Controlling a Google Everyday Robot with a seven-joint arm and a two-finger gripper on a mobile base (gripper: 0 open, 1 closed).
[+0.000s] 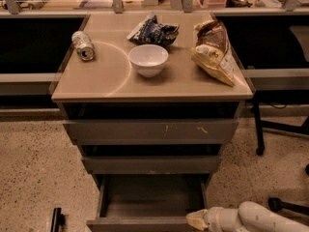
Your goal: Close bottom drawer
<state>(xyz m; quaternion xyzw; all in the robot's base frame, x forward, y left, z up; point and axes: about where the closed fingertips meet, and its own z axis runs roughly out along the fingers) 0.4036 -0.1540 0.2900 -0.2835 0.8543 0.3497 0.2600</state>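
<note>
Drawer (150,203), lowest of three, stands pulled out under the bench (111,81). My hand (196,220) is at its front right corner; it is clenched.

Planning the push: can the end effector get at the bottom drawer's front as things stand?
Probably yes. The end effector sits low right, at the right end of the open bottom drawer and its front panel, with nothing visible between them. Whether the two touch is unclear.
</note>
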